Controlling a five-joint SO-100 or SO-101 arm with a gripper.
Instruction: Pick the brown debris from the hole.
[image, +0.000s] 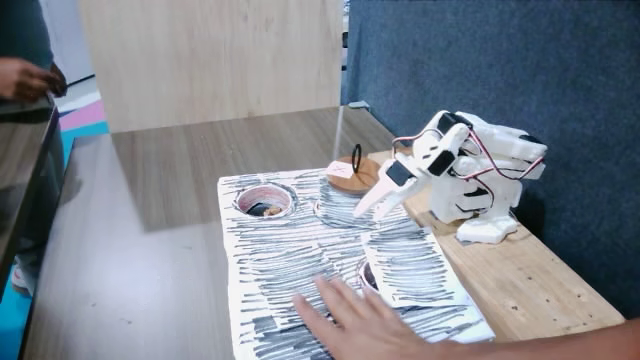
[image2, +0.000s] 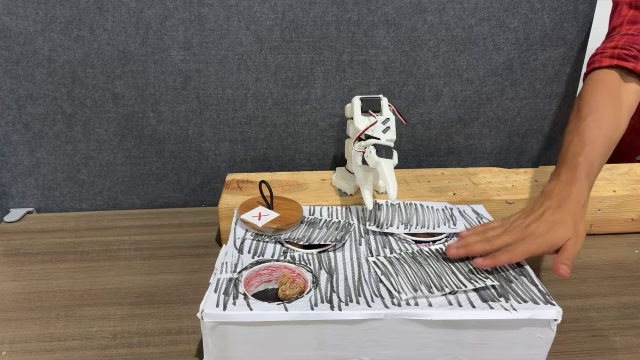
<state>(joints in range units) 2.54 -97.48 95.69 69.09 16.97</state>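
One wooden disc (image2: 271, 213) with a loop handle lies set aside by the grey-scribbled ring (image2: 316, 240), leaving the hole (image2: 246, 273) open with its single wad of brown debris (image2: 291, 287) inside. A person's hand (image2: 520, 237) presses flat, probably steadying the striped box (image2: 330, 283). The one arm's fingers (image: 373, 207) hang partly open, empty, over the ring.

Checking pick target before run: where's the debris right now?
The debris sits inside the hole at the box's front-left corner in a fixed view, right of the hole's centre, in front of the wooden disc.
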